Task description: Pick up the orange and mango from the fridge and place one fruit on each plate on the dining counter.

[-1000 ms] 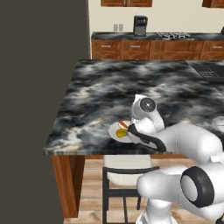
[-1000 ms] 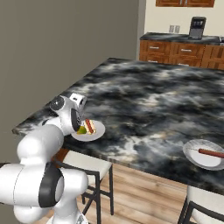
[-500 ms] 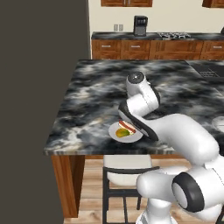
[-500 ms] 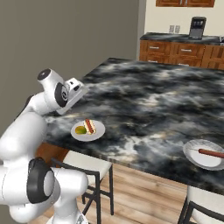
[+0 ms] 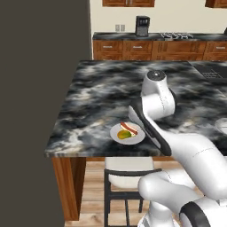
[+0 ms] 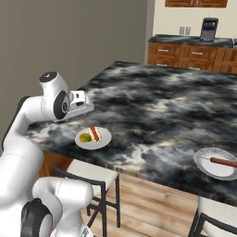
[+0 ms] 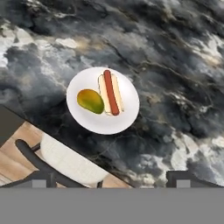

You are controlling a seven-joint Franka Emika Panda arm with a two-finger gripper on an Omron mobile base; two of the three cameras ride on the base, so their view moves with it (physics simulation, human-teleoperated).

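On the marbled desk [image 5: 102,88] the near plate [image 5: 116,135] sits close to the front edge, and on it lie the mango [image 5: 123,134], at about 9 o'clock on the plate in the hand view, and a sausage strip [image 5: 129,128] beside it, touching or nearly so. The mango looks light, smooth and firm-skinned but a little yielding, so I judge it would roll and slip if pinched near an end; the sound hold is across its short middle, jaws straddling the oval, coming from the side away from the sausage. It needs no further hold now, since it already rests on its plate. The gripper [image 6: 79,102] hangs above the desk up and to the left of that plate in the right base view, jaws spread wide and holding nothing. The left base view shows the wall counter with the coffee maker [image 5: 142,25] at 12 o'clock and the stool [image 5: 128,166] under the desk edge, but the arm hides the gripper there. The right base view adds the second plate [image 6: 216,167] well apart at 3 o'clock, carrying a sausage and no fruit, so I judge the orange is still to be fetched. The hand view looks straight down and gives the clearest layout of mango and sausage on the plate, with the two dark tips at the bottom edge.
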